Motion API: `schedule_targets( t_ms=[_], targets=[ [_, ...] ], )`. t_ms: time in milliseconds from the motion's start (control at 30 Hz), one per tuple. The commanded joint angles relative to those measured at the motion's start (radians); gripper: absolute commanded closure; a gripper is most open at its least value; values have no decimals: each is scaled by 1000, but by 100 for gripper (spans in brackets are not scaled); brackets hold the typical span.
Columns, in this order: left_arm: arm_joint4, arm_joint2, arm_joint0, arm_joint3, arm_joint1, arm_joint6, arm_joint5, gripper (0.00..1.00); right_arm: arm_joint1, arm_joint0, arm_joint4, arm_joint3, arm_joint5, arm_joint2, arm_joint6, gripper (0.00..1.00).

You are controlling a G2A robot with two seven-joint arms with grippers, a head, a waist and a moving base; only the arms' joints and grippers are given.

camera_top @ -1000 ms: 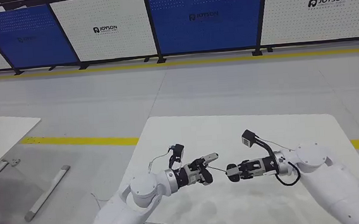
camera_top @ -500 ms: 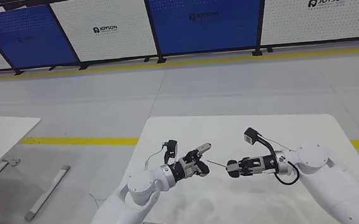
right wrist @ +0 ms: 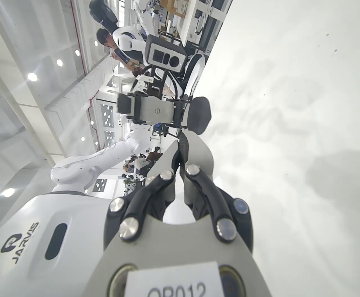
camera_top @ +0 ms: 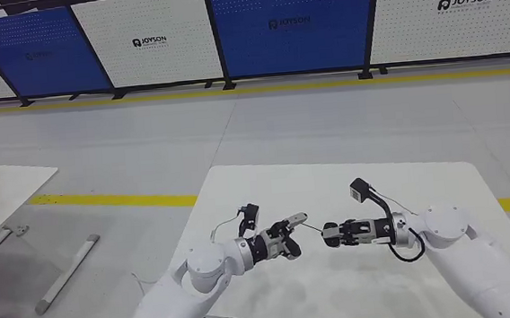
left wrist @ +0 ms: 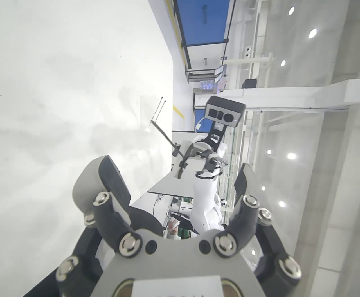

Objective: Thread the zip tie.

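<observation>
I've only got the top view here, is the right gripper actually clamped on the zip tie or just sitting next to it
Observer: Clamped. The right wrist view shows the right gripper shut, and in the left wrist view the zip tie sticks out of it.
Operator: Okay, and is the left one holding the other end?
Observer: No. The left wrist view shows the left gripper open and empty, with the strap's free end farther out, not reaching between the jaws.

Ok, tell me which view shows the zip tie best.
The left wrist view: the zip tie juts its free length out of the right gripper, dark against the white table. In the top view it is a faint thin line. In the right wrist view it is a dark edge pinched in the shut jaws.
</observation>
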Motion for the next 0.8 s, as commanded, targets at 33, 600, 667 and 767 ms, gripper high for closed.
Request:
schedule_targets(
  t_ms=[33,600,667,767],
  targets=[
    [-4,16,-21,21,-9,58,-4,0,0,0,0,0,0,0,0,100],
    [-31,-3,2,16,-12,78,-64,0,-2,-19,-14,-41,16,-1,-33,100],
    [-31,-3,2,16,-12,78,-64,0,-3,-17,-17,-40,18,-2,-33,100],
    [-31,-3,2,16,-12,78,-64,0,-3,-17,-17,-40,18,-2,-33,100]
  ],
)
